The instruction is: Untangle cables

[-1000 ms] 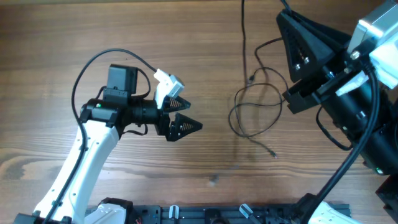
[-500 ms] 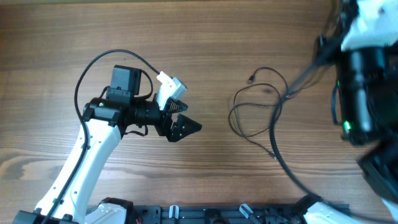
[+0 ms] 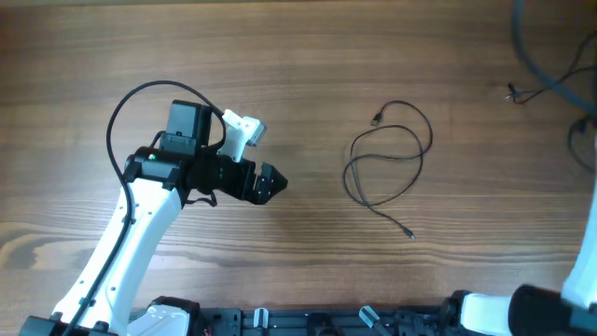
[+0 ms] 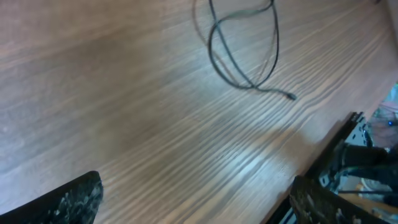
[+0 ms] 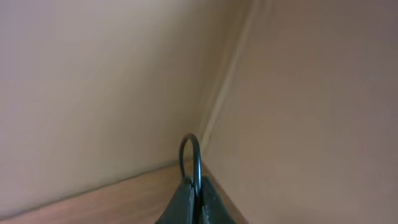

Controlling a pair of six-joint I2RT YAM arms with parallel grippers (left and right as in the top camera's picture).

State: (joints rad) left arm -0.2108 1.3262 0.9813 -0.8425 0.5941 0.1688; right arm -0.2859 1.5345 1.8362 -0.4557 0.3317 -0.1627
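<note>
L fingers (image 3: 266, 182) wide | R fingers (image 5: 193, 196) pinch cable loop (image 5: 198, 163) | 2nd cable (image 3: 348, 170) on table (image 3: 93, 56)

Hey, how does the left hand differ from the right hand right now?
The left hand is open and empty; the right hand is shut on a loop of cable. The left hand faces the table; the right hand faces a wall corner. Both are dark-coloured.
</note>
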